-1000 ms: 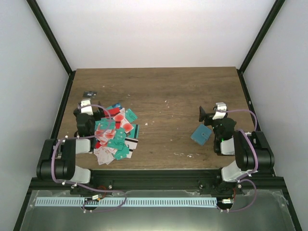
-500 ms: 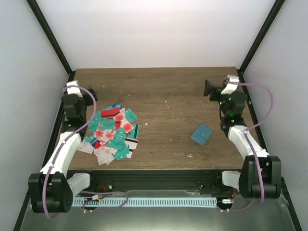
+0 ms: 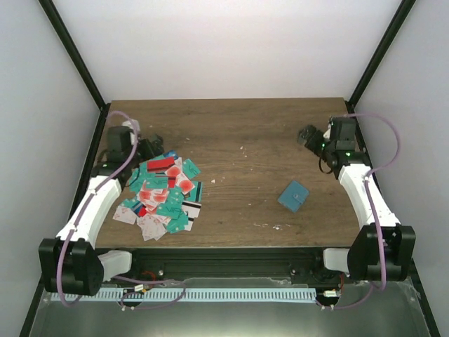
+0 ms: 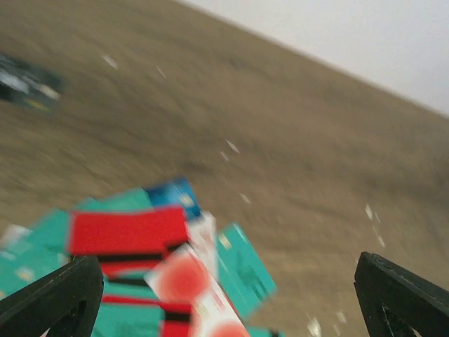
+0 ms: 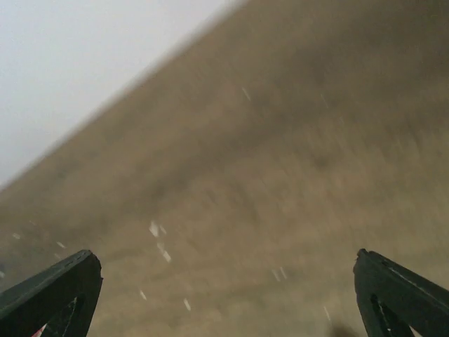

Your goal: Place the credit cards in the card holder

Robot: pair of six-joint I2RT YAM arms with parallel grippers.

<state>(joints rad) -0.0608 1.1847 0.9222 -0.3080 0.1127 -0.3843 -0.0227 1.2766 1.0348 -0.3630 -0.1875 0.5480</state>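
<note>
Credit cards [image 3: 163,193] lie in an overlapping heap on the left part of the desk [image 3: 245,133]. Each card is judged light, thin, stiff and slick, so a flat pinch will likely slip. Grip an edge that rests raised on a neighbouring card. The left jaws stand wide open and empty above the heap's far edge; the left wrist view shows cards low between the fingertips. The card holder [image 3: 294,195] lies on the right, well apart from the right jaws, which are also wide open and empty over bare desk.
</note>
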